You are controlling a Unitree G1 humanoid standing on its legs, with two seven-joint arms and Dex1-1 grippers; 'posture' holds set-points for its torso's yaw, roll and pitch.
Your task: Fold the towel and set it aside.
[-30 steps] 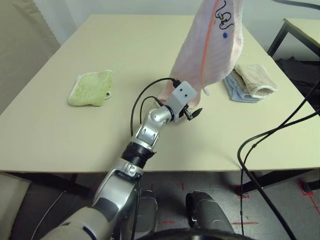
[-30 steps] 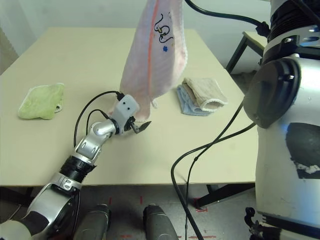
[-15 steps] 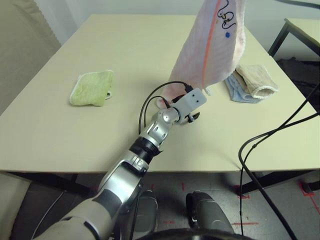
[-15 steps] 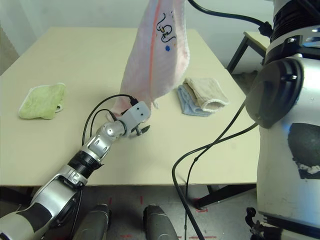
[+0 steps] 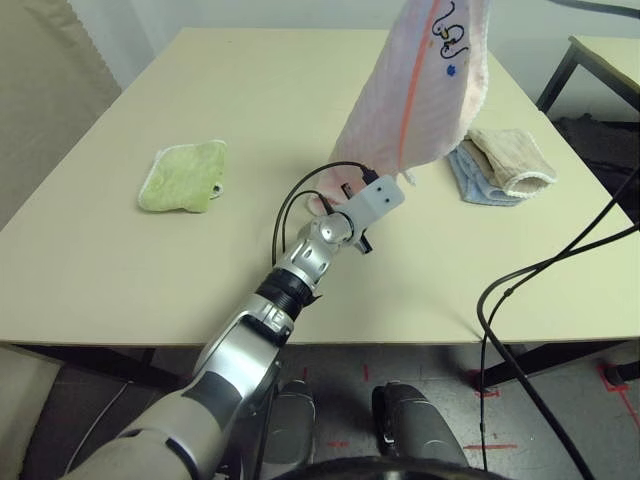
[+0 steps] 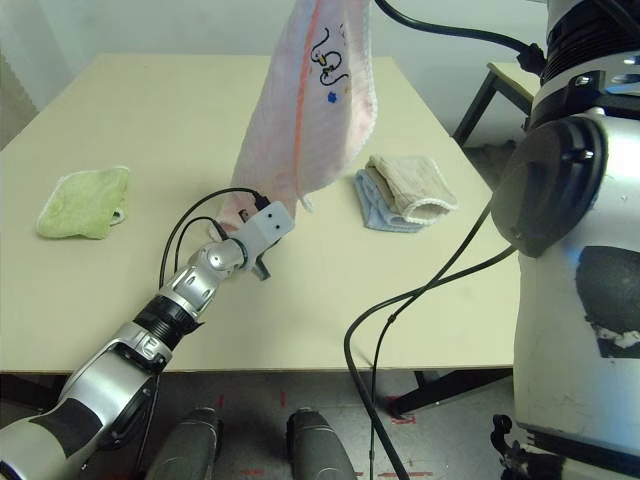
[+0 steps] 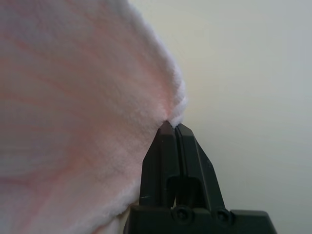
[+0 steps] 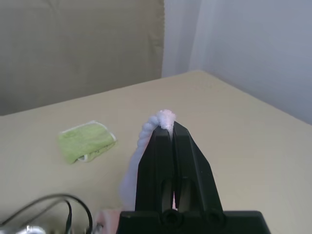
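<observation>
We have the towel [image 5: 420,90] hanging in the air over the table [image 5: 120,270], its top running out past the upper edge of the head views and its lower end reaching down almost to the tabletop near the centre. The dark logo with the blue dot sits high on the hanging cloth.

Our right gripper [image 8: 167,130] has its two black fingers pressed together on a tuft of the towel's top edge, as seen in the right wrist view. Our left gripper [image 7: 174,129] is clamped shut on the towel's lower edge, fingers together with a bit of the pale pink pile nipped at their tips. In the head views that gripper lies at about 6 o'clock from the hanging cloth, just under its lower end.

On the table, the light-green cloth [image 5: 183,177] lies at about 9 o'clock from the towel's lower end, well apart. The folded beige cloth [image 5: 510,158] rests on the folded blue cloth [image 5: 478,183] at about 3 o'clock, near the towel.
</observation>
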